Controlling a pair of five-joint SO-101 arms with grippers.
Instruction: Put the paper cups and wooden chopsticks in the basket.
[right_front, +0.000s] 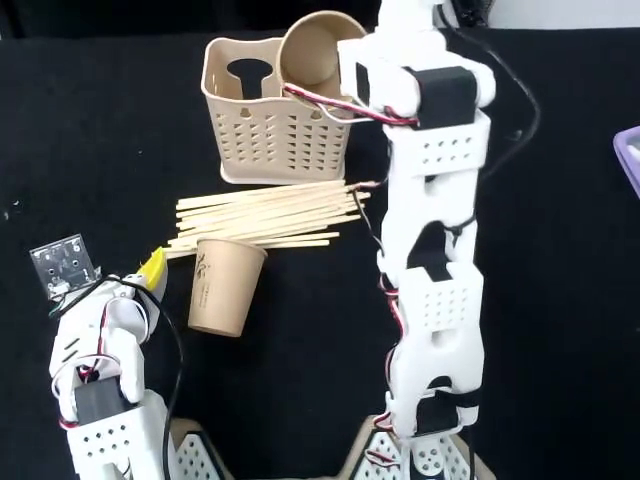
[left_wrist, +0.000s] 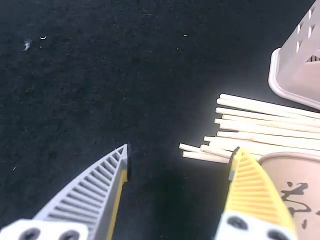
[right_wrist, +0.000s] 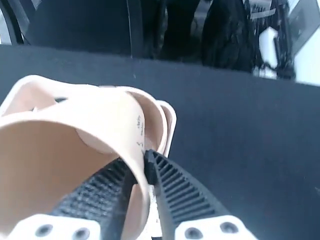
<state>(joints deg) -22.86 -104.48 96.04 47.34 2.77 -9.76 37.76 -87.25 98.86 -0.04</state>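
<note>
— What do we find at the far left?
— We see the left gripper (left_wrist: 180, 152) low over the black table (right_front: 100, 150), at the near left. Its grey and yellow fingers stand wide apart with nothing between them, only cloth and a few chopstick ends.

— And just right of it?
— We find the loose paper cup (right_front: 226, 285) right beside the yellow finger. It seems to lie on its side, wide end pointing away from the arms' bases. We cannot tell whether the finger touches it.

— Where are the wooden chopsticks (right_front: 265, 215)?
— We see them in a loose flat bundle on the table, running left to right, between that cup and the basket (right_front: 270, 140). The cup's wide end meets the near edge of the bundle, and a few sticks run up to the right arm.

— The basket, then?
— We place it just beyond the chopsticks, upright, a pale slotted tub with a divider (right_front: 248, 72) down its middle that has a handle hole cut in it.

— And the second cup?
— We see the held paper cup (right_front: 315, 50) tilted over the basket's far right corner, its mouth open toward the high camera. The right gripper (right_wrist: 140, 160) is clamped on its rim, one black finger inside the wall and one outside.

— Anything farther right?
— We note only a purple object (right_front: 630, 150) at the table's right edge, well apart from everything else.
</note>
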